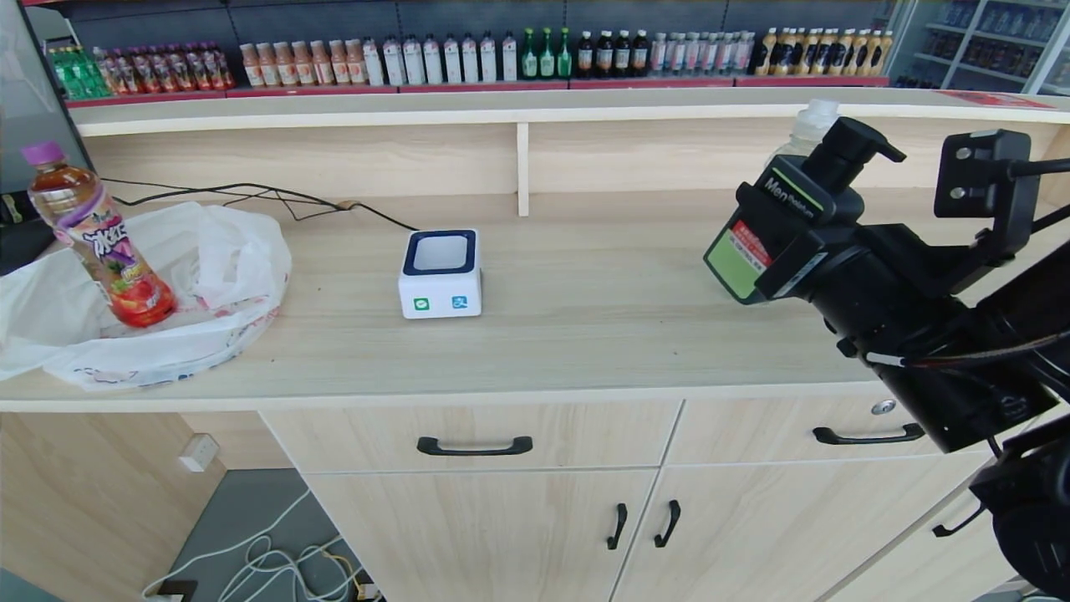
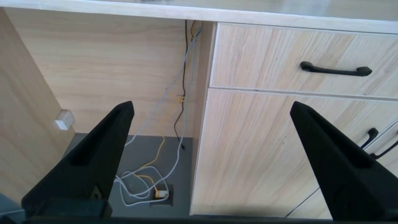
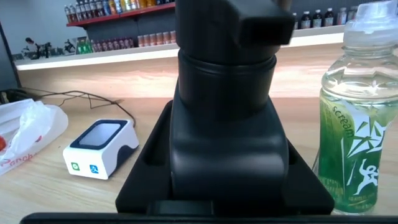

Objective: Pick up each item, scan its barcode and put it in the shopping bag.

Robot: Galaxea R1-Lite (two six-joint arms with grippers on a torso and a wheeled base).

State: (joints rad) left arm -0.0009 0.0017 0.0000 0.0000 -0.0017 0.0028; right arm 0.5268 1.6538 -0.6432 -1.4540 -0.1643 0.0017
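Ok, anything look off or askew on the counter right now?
Only the tea bottle: it sits tilted on the white shopping bag, leaning rather than upright. No spill or damage visible; the scanner sits flat.

counter (image 1: 585, 334): pale wood grain, smooth, matt.
bag (image 1: 234, 251): thin white plastic film, crinkled, faint sheen.
tea bottle (image 1: 109, 242): clear glossy plastic with a printed film label.
scanner (image 1: 440, 280): smooth white plastic, slightly glossy, with a glassy top window.
pump bottle (image 1: 790, 196): matt black plastic with a glossy label.
clear bottle (image 3: 357, 124): transparent shiny plastic.
handles (image 1: 474, 446): black, matt; material cannot be told.
left gripper (image 2: 211, 109): black, matt, smooth.
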